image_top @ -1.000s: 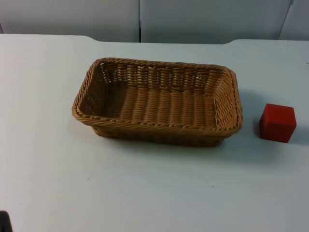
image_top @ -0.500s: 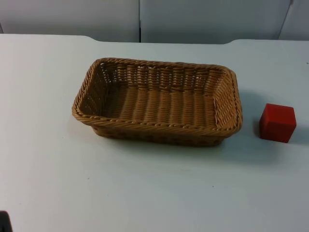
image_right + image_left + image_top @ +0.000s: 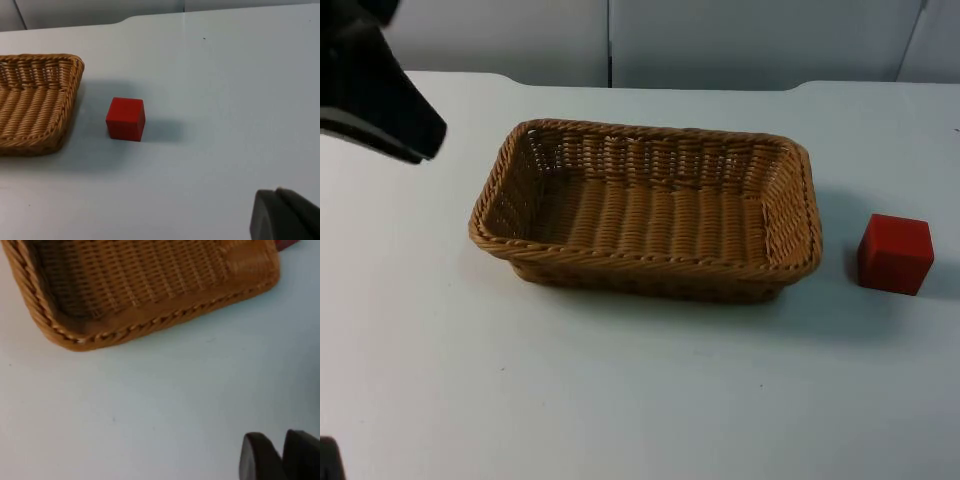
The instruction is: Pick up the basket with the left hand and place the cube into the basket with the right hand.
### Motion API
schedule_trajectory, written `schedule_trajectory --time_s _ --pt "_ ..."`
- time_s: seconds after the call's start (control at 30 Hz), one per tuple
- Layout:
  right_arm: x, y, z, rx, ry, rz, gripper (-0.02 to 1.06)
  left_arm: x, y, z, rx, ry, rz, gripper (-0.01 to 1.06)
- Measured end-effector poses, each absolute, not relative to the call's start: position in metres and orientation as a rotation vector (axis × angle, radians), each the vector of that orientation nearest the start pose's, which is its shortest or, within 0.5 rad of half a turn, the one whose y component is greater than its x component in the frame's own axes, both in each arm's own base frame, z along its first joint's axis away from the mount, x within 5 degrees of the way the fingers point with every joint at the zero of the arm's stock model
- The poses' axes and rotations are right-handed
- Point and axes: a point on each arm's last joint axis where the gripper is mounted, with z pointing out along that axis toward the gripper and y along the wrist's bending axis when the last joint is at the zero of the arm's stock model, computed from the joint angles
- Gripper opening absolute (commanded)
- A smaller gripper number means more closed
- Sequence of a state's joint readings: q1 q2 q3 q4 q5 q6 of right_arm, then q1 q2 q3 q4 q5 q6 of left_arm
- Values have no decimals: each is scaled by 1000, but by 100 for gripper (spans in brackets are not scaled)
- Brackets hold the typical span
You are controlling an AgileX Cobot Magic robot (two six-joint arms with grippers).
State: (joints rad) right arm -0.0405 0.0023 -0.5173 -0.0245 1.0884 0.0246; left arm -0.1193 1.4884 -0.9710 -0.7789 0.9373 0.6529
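The left arm [image 3: 375,95] comes in over the far left corner of the surface [image 3: 620,400], well apart from the basket [image 3: 650,210], and nothing is held yet. In the left wrist view the left pincer [image 3: 282,457] looks along the surface toward a corner of the basket [image 3: 145,290]; its two black fingertips stand close together with only a thin gap between them, so it seems nearly closed and must open before it can take the rim. The basket rests flat in the middle of the surface, a little toward the far edge, with its opening up, and it is empty; this suits a grasp on the left short rim, which is the side nearest to that arm. To the right of the basket, near but not touching, the red cube [image 3: 895,253] sits on the surface toward the right edge. The right wrist view looks down on the cube [image 3: 125,119] from some way off, and of the right pincer [image 3: 285,215] I cannot tell if it is open or closed. I judge that the right arm waits, because the basket must be lifted first.
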Motion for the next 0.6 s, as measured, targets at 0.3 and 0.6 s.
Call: schedule_trajectory --time_s 0.3,0.6 --pt "-8 -2 280 69 2056 -39 0 321 -79 193 327 2662 -655 76" --pt "-8 -2 280 69 2056 -39 0 360 -78 175 332 2621 -549 76"
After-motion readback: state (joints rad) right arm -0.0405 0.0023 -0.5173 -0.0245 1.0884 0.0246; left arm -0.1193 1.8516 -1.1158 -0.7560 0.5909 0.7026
